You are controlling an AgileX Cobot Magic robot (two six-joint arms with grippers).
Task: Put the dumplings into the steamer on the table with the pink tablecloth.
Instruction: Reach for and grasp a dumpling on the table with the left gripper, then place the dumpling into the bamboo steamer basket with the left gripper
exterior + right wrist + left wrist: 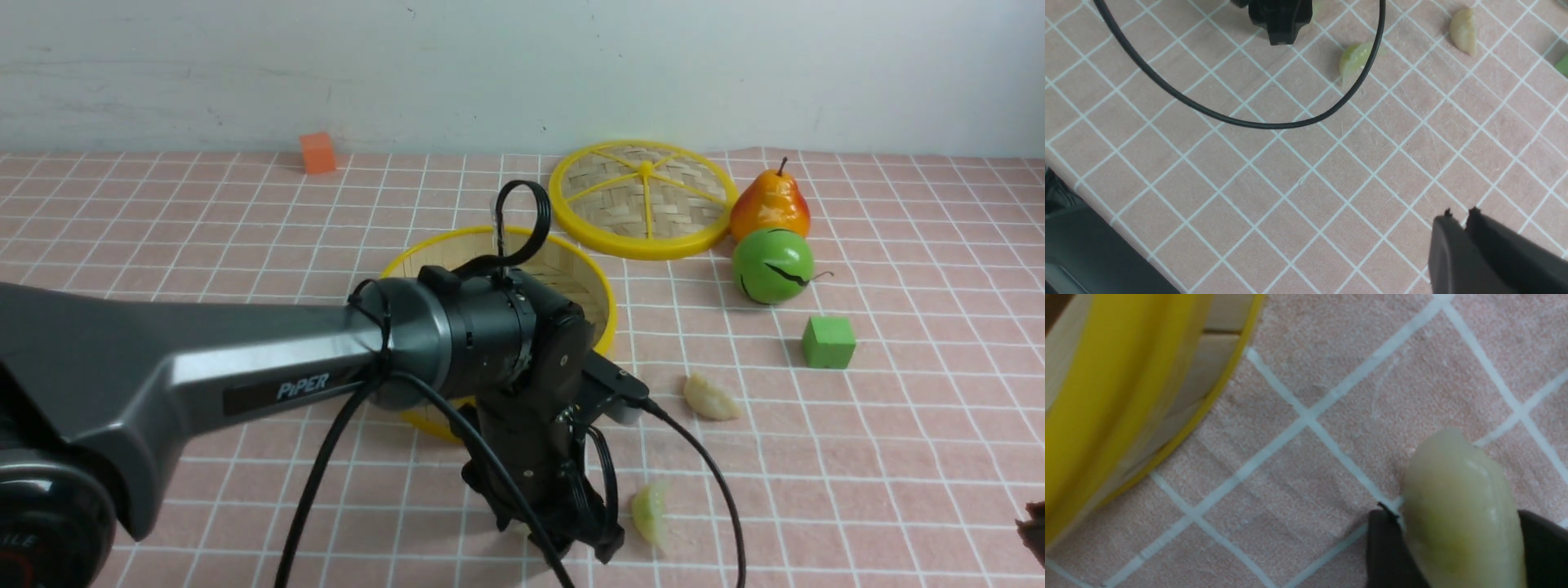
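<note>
Pinching a dumpling (1457,486) across its plump middle, lower right, the left gripper (1459,518) works on the pink tablecloth (1331,375) near the steamer (1106,396). It looks light, squashy and slippery. The right gripper (1461,215) is closed and empty.

The round bamboo steamer (563,273), yellow-rimmed, sits upright on the pink, white-gridded tablecloth (898,457). 3 pleated crescent dumplings show, all outside it: a cream dumpling (712,397) to its right, a greenish dumpling (653,513) nearer, and a pale dumpling (1461,514) near its outer wall.
</note>
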